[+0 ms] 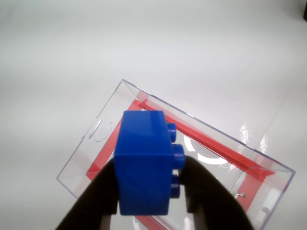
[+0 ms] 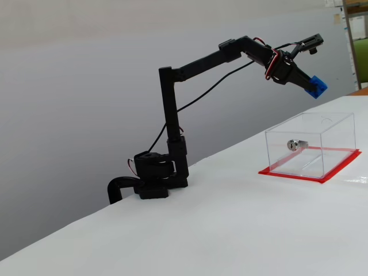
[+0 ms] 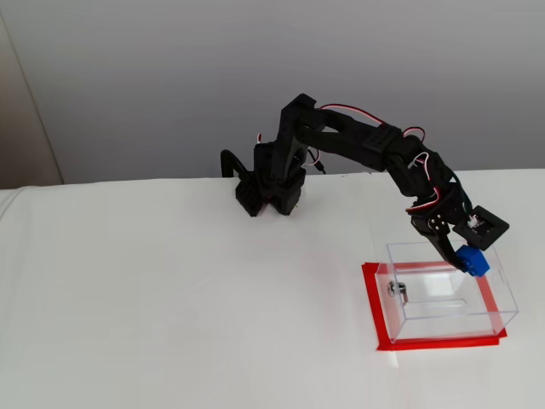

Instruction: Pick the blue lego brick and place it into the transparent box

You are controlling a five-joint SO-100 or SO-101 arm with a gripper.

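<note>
My gripper [image 1: 148, 191] is shut on the blue lego brick [image 1: 144, 163], studs facing right in the wrist view. The brick hangs in the air above the transparent box [image 1: 211, 158], whose open top and red base show below it. In a fixed view the gripper [image 2: 310, 85] holds the brick [image 2: 316, 87] well above the box [image 2: 310, 146], over its far side. In another fixed view the brick [image 3: 473, 261] sits over the box's [image 3: 443, 298] back right part, held by the gripper [image 3: 464, 257]. A silver lock piece [image 2: 293, 145] is on the box's near wall.
The arm's base [image 2: 152, 181] is clamped at the table's back edge. The white table [image 2: 201, 230] carries the box on its red base [image 3: 430, 342]. Shelving [image 2: 356, 40] stands at the far right of a fixed view.
</note>
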